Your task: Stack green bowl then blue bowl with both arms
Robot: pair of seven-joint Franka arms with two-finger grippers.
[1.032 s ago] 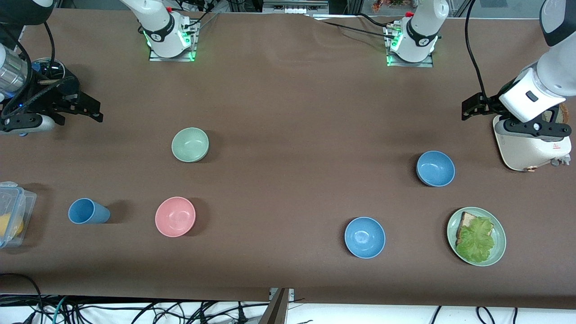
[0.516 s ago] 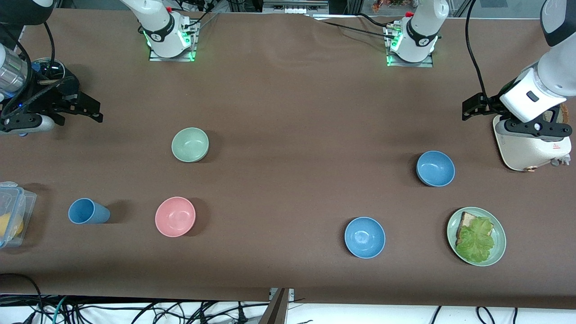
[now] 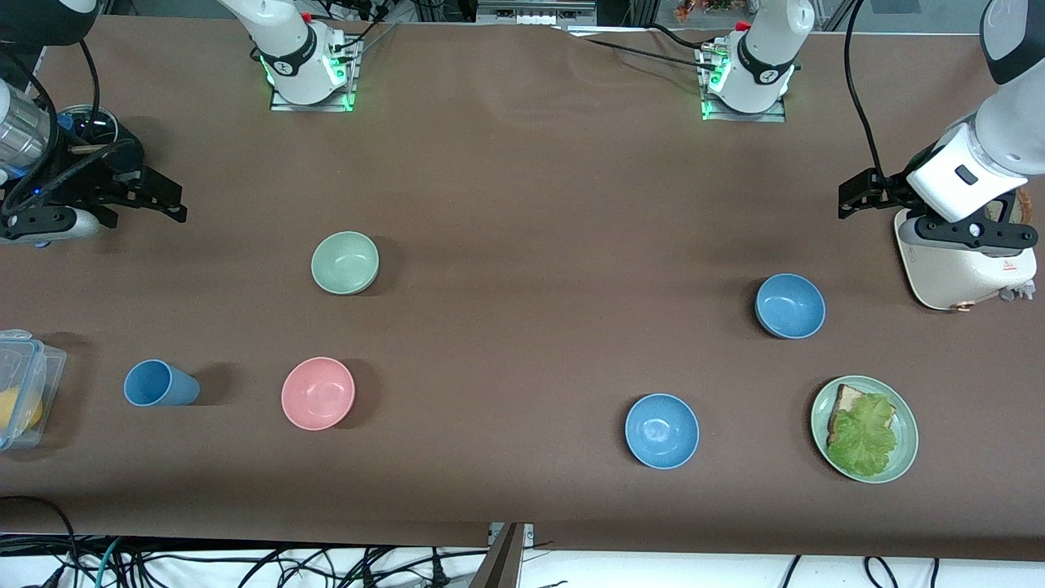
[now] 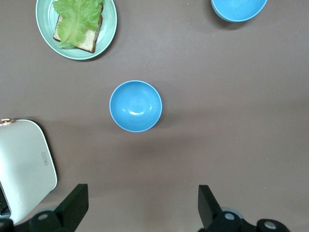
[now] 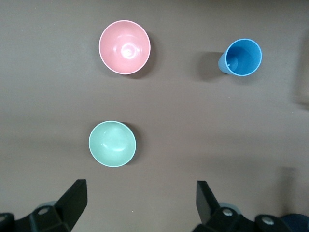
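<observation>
Green bowl sits upright and empty on the brown desk toward the right arm's end, at about 12 o'clock of the pink bowl in the front view and farther from that camera, with the blue cup lying well apart at its 8 o'clock. The blue bowl stands alone toward the left arm's end, well apart from the green bowl. A glossier sky-blue bowl lies between its 7 and 8 o'clock, the green plate with bread and lettuce at its 5 o'clock, and the white toaster near its 3 o'clock. The left arm holds its jaws released and empty over the desk beside the toaster. The right arm holds its jaws spread wide and empty over the desk at its own end, at the green bowl's 10 o'clock.
</observation>
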